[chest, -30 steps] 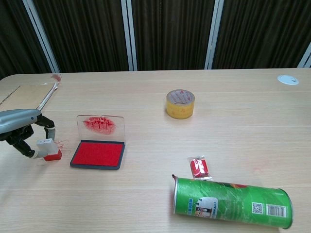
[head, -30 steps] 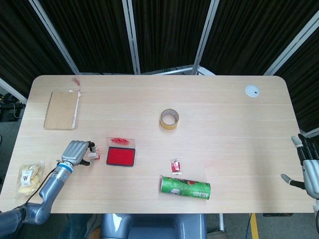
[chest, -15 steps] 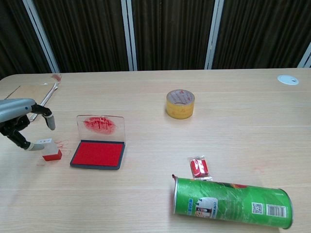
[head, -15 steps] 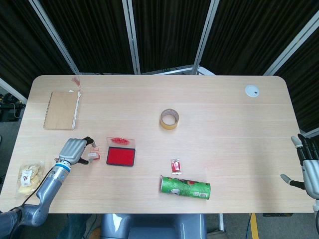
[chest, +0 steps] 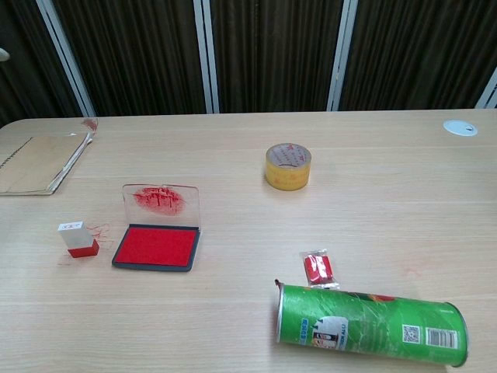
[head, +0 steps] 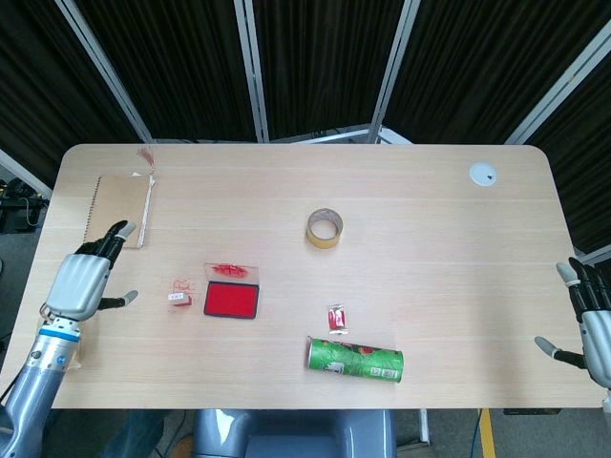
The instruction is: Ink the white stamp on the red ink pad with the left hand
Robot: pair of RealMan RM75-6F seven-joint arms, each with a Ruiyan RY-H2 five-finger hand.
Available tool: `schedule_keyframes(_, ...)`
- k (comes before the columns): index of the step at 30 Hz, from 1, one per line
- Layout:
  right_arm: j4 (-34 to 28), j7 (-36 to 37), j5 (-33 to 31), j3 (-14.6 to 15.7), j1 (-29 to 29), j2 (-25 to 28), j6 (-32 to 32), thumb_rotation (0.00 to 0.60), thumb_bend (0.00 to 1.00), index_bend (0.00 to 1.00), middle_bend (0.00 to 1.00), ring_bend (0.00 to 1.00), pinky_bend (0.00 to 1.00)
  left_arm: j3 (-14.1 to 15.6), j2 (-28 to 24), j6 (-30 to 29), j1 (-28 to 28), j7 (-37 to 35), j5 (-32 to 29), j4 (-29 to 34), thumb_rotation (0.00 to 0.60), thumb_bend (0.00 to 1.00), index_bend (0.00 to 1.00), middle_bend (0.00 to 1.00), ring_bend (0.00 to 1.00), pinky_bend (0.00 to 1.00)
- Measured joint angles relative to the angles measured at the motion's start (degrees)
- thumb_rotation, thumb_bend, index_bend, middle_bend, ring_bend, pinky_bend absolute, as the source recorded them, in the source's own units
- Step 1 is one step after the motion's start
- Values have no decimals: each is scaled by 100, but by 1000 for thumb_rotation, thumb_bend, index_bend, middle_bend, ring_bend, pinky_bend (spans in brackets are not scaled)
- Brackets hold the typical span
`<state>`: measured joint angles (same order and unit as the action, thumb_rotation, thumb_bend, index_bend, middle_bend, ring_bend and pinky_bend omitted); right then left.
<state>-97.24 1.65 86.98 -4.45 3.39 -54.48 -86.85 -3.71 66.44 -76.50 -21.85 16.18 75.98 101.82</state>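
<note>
The white stamp [head: 178, 298] [chest: 77, 238], white on top with a red base, stands upright on the table just left of the red ink pad [head: 231, 301] [chest: 157, 245]. The pad's clear lid [chest: 161, 200] stands raised behind it, smeared with red. My left hand [head: 86, 282] hovers well to the left of the stamp, fingers spread and holding nothing; the chest view does not show it. My right hand [head: 590, 324] sits at the far right table edge, fingers apart and empty.
A brown notebook [head: 118, 211] lies at the back left. A tape roll [head: 325, 229] sits mid-table. A green can [head: 355, 359] lies on its side near the front, with a small red packet [head: 336, 318] beside it. A snack bag [head: 55, 336] rests at the left edge.
My left hand has let go of the stamp and drawn back to the left, opening its fingers. The stamp stays standing beside the pad. The right hand has barely moved.
</note>
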Motion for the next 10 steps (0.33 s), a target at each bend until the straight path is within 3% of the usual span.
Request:
schedule_keyframes(4,-18,39,105,33,-25,27,-65,600,0,0,0,0,0,157,-333,-507,385,560,86,622,600,0,0,0,0,0)
schedule_keyframes(10,-21,64,181,52,-53,37,-141,600,0,0,0,0,0,399,-447,-1017,860,878,278,903,600,0,0,0,0,0)
